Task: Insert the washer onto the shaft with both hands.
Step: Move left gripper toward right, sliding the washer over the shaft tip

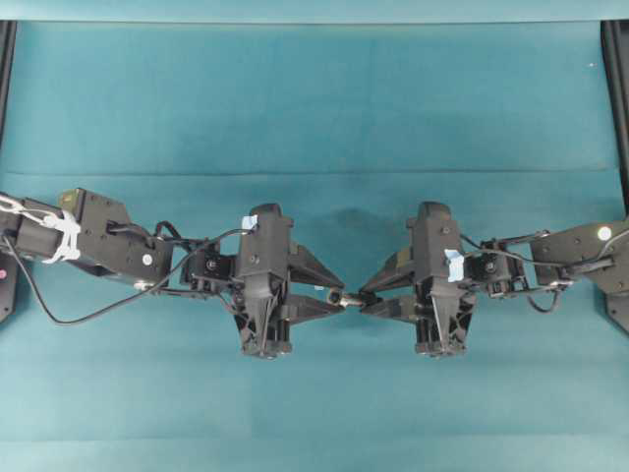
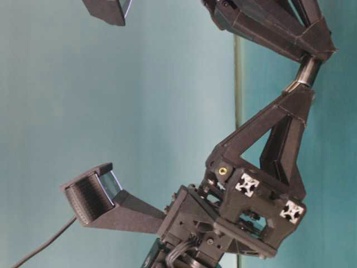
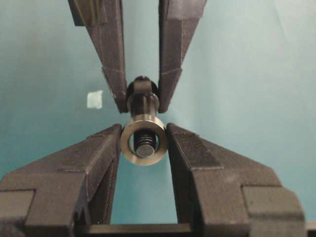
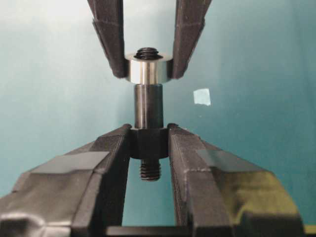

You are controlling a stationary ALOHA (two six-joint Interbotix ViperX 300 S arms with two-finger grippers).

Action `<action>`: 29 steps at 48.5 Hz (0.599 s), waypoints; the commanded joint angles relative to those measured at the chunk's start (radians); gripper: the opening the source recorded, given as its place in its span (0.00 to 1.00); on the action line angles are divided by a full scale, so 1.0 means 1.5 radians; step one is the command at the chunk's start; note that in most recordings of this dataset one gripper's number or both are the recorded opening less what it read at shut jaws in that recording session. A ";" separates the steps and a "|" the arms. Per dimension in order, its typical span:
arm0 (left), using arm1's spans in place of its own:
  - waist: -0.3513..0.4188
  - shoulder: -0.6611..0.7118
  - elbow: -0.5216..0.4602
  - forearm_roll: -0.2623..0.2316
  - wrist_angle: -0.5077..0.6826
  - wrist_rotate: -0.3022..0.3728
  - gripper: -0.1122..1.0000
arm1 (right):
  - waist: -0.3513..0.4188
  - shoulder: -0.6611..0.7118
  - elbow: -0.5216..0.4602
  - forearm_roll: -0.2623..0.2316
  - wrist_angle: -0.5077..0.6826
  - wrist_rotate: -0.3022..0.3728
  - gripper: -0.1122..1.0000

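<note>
Washer: my thick silvery-grey metal ring (image 3: 143,139) sits clamped between the left gripper's (image 3: 143,133) black pointed jaws, held above the teal table (image 1: 314,108), already slipped over the threaded tip.
Shaft: the dark-grey stepped metal rod (image 4: 148,112) is pinched at its wide collar by my right gripper (image 4: 149,140); its threaded ends poke out beyond the ring and behind the jaws.
Overhead: both parts read only as a tiny speck where the tips meet.
Table-level: the right arm is cropped at the top.
Stray: pale tape scrap (image 4: 202,96) on the table.
</note>
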State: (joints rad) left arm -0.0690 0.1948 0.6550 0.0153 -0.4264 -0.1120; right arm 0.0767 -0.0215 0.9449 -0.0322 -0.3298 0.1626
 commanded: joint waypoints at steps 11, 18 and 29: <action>0.000 0.012 -0.025 0.000 -0.008 -0.001 0.42 | 0.002 -0.003 -0.011 0.001 -0.010 0.004 0.10; 0.000 0.021 -0.036 0.000 -0.008 -0.001 0.42 | 0.002 -0.001 -0.016 0.001 -0.010 0.004 0.10; 0.000 0.025 -0.038 0.000 -0.008 -0.001 0.42 | 0.001 0.007 -0.022 0.001 -0.009 0.004 0.10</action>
State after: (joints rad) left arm -0.0690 0.2378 0.6136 0.0153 -0.4280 -0.1120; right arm 0.0767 -0.0061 0.9296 -0.0337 -0.3313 0.1626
